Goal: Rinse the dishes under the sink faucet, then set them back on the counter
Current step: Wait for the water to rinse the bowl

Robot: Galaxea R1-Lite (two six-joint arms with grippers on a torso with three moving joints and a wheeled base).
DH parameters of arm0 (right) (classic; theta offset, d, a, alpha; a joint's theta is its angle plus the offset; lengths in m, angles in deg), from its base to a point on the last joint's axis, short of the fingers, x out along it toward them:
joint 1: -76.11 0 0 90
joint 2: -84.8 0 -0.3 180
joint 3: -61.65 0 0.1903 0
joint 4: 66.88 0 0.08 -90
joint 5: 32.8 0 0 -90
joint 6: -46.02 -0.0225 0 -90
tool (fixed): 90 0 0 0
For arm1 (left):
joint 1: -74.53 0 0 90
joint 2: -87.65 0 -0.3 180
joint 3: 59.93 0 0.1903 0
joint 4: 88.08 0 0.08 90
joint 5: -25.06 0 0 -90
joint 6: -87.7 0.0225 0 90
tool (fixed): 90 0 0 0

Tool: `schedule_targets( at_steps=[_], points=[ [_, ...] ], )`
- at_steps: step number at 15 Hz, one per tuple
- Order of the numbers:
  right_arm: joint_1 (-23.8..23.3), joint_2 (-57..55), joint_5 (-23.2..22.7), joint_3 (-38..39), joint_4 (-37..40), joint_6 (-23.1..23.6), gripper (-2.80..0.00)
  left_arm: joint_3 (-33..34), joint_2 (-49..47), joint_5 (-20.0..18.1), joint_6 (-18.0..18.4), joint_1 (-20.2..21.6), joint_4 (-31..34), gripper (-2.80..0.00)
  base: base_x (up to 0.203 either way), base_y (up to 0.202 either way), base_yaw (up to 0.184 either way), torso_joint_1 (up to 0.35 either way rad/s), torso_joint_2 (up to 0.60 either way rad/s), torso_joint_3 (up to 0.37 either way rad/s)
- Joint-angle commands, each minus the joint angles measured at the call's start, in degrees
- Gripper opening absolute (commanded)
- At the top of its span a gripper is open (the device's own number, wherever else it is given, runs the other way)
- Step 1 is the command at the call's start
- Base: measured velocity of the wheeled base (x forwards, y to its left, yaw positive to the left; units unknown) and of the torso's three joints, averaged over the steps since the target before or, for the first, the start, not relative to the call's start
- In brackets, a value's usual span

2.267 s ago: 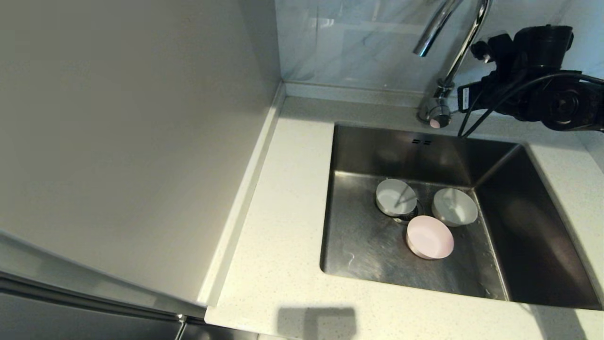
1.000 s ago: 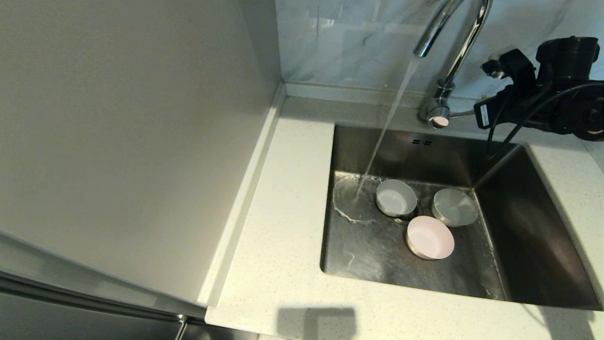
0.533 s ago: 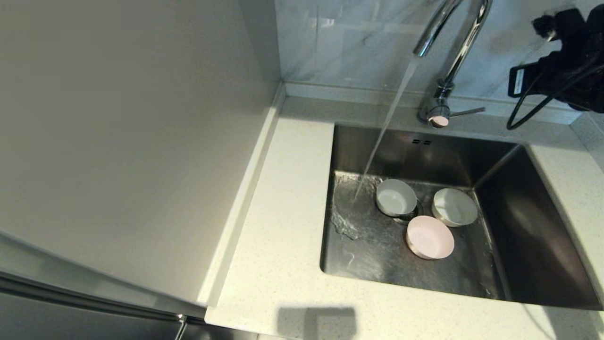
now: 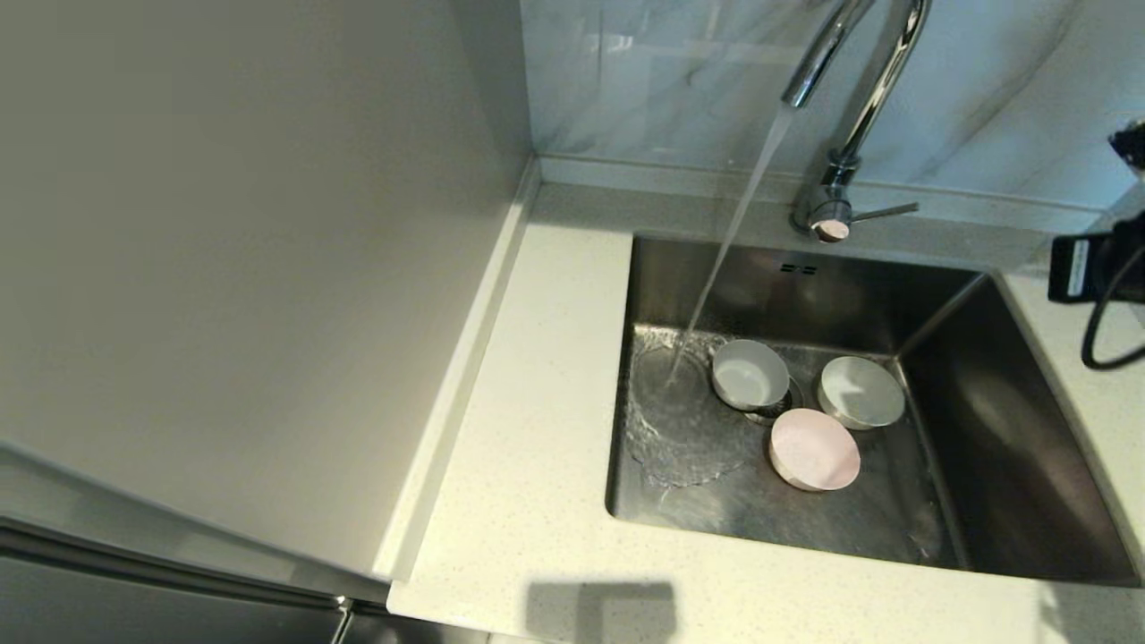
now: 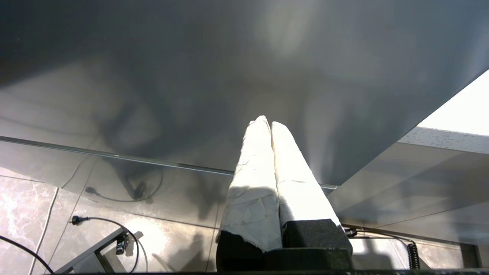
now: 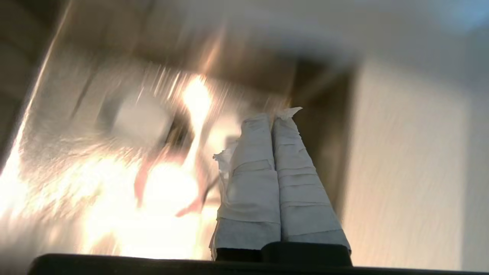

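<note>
Stainless steel fills the right half of the head view: the sink point(image 4: 1002, 447), set into our speckled off-white bench point(image 4: 537, 465), holds all three bowls on its floor. The grey-white bowl point(image 4: 750, 374) sits over the drain, the second white bowl point(image 4: 861, 392) lies just right of it, and the pale pink bowl point(image 4: 815, 449) rests below and between them. Water runs from the chrome faucet point(image 4: 859, 89) at the top of the frame and lands on the basin floor just left of the bowls, touching none of them directly; its thin lever point(image 4: 881, 212) points right. Our right tool point(image 6: 272, 120) has its wrapped fingers pressed together and carries nothing; only a sliver of its arm shows at the right edge of the head view. Our left tool point(image 5: 267, 124) is likewise pressed together and empty, parked away from the sink by a grey panel. We judge the tap step done and the rinsing not yet begun: next the right tool must spread, reach down, and grip a bowl by its rim to bring it under the stream.
</note>
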Motion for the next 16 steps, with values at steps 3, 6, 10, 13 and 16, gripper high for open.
schedule_targets(
  at_steps=[3, 6, 10, 13, 16],
  points=[
    [0.7, 31.9, -3.1, 28.7, 1.4, 3.4, -2.8, 0.0, 0.2, 0.0, -0.1, 0.0, 0.0, -2.8, 0.0, 0.0, 0.0, 0.0, 0.0, 0.0],
    [1.8, 50.5, -3.8, 46.9, -1.0, 3.8, -2.8, 0.0, 0.2, 0.0, -0.1, 0.0, 0.0, -2.8, 0.0, 0.0, 0.0, 0.0, 0.0, 0.0],
    [5.9, 69.0, -3.7, 63.3, -3.5, 2.5, -2.8, 0.0, 0.2, 0.0, -0.1, 0.0, 0.0, -2.8, 0.0, 0.0, 0.0, 0.0, 0.0, 0.0],
    [9.3, 75.8, 0.5, 65.9, -0.7, 1.1, -2.8, 0.0, 0.2, 0.0, -0.1, 0.0, 0.0, -2.8, 0.0, 0.0, 0.0, 0.0, 0.0, 0.0],
    [9.5, 82.4, 0.5, 66.0, 0.0, 1.1, -2.8, 0.0, 0.2, 0.0, -0.1, 0.0, 0.0, -2.8, 0.0, 0.0, 0.0, 0.0, 0.0, 0.0]
  ],
)
